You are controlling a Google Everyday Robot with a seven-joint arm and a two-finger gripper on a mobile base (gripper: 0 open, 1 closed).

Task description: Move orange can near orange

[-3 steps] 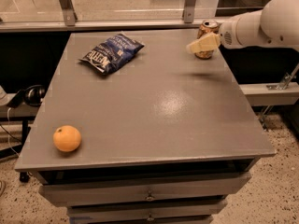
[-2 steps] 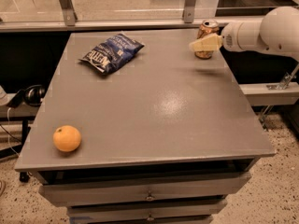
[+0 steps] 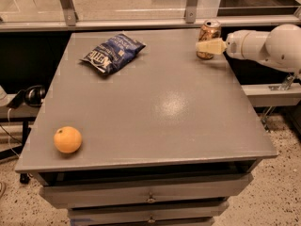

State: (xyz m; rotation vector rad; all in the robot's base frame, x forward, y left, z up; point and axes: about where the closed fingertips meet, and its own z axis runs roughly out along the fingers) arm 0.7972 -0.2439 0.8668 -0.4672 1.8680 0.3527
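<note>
The orange can (image 3: 209, 31) stands upright at the table's far right corner, its silver top showing. My gripper (image 3: 209, 46) reaches in from the right on a white arm (image 3: 263, 46). Its cream tip overlaps the can's lower half on the near side. I cannot tell whether it touches the can. The orange (image 3: 67, 139) sits near the front left corner of the grey table (image 3: 155, 112), far from the can and the gripper.
A blue chip bag (image 3: 113, 53) lies at the back left of the table. A metal rail with glass (image 3: 141, 18) runs behind the table. Drawers (image 3: 150, 197) are below the front edge. Headphones (image 3: 33, 95) lie on a shelf at the left.
The arm has dropped lower and the gripper has shifted slightly right at the can, so more of the can's top shows. The can, orange and bag have not moved.
</note>
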